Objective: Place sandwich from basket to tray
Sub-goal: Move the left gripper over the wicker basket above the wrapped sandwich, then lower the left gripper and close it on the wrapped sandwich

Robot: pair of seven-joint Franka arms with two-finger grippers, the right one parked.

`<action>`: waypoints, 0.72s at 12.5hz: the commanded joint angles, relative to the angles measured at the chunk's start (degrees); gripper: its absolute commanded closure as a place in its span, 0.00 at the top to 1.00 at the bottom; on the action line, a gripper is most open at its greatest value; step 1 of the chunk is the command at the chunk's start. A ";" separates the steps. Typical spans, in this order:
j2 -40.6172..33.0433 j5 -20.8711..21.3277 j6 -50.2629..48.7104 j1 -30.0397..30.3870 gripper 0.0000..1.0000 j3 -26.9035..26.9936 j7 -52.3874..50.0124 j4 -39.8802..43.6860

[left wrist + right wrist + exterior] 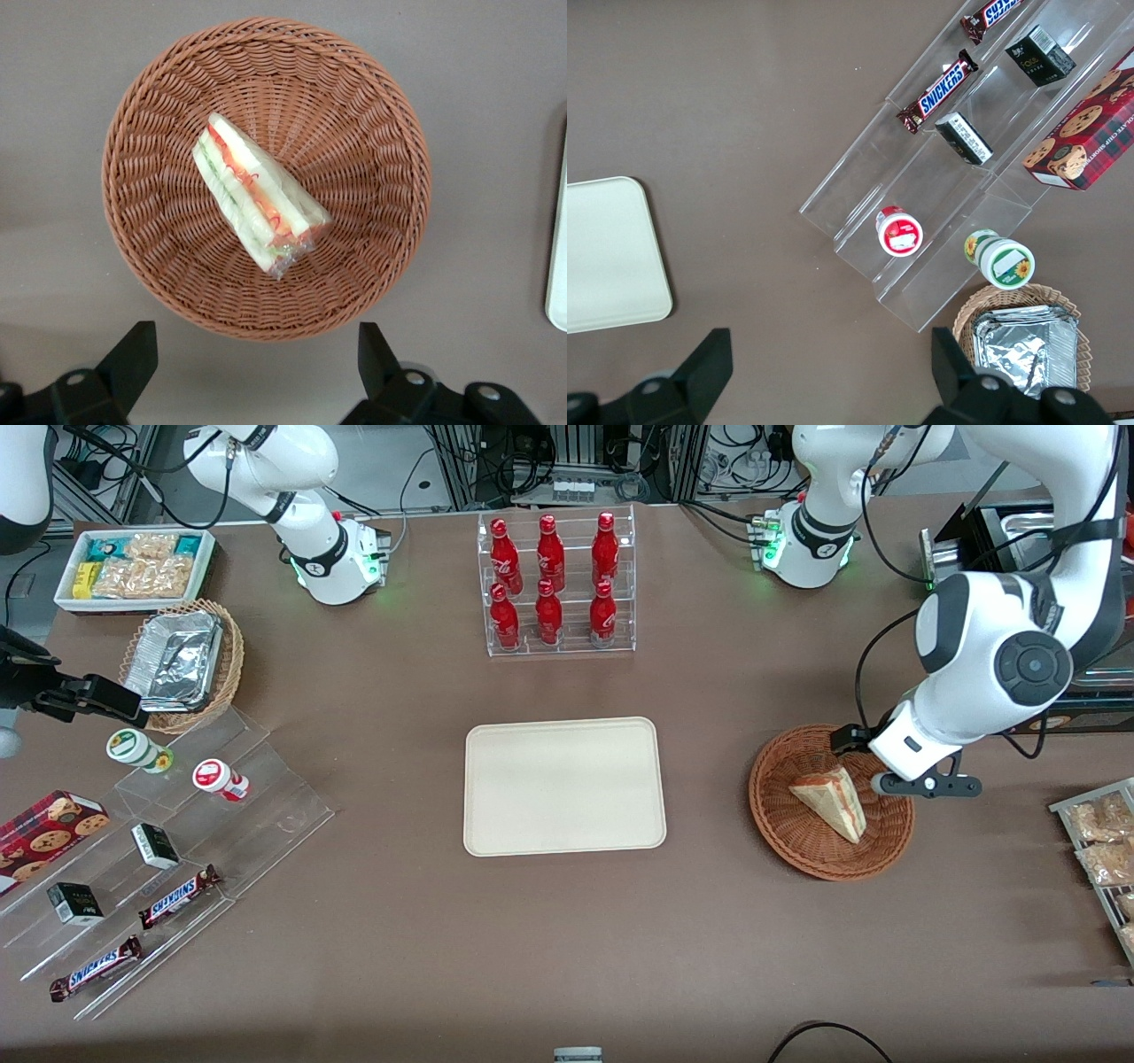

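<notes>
Overhead, front view: wrapped sandwich (831,802) lies in the reddish-brown wicker basket (784,828), toward the working arm's end of the table. Left gripper (873,760) hangs above the basket's rim, at the edge farther from the camera. Cream tray (564,786) sits bare mid-table, well apart from the basket. Rack of red bottles (555,583) stands farther from the camera than the tray.

Left wrist view: sandwich (256,194) rests near the basket's (354,115) centre, filling edge up — red, yellow and green layers visible. Gripper (257,363) fingers (133,359) spread wide, holding nothing, clear of the weave.

Right wrist view: tray corner (611,252); Snickers bars (943,88) on clear acrylic steps (859,190).
</notes>
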 commanded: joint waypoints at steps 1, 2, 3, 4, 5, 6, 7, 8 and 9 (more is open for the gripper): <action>-0.67 0.29 2.64 -0.18 1.00 0.28 -0.66 -2.11; -0.67 0.20 2.90 -0.09 1.00 0.36 -1.88 -2.20; -0.67 0.20 3.60 0.17 1.00 0.37 -3.89 -2.55; -1.11 0.20 5.44 0.26 1.00 0.45 -6.35 -4.03; -1.46 0.20 7.46 0.26 1.00 0.45 -9.86 -5.44; -1.55 0.28 8.96 0.17 1.00 0.45 -15.55 -6.24; -1.29 0.20 9.84 -0.18 1.00 0.37 -21.26 -6.68; -1.11 0.20 10.37 -0.27 1.00 0.37 -26.10 -6.86; -1.11 -0.06 11.94 -0.18 1.00 0.37 -31.46 -7.47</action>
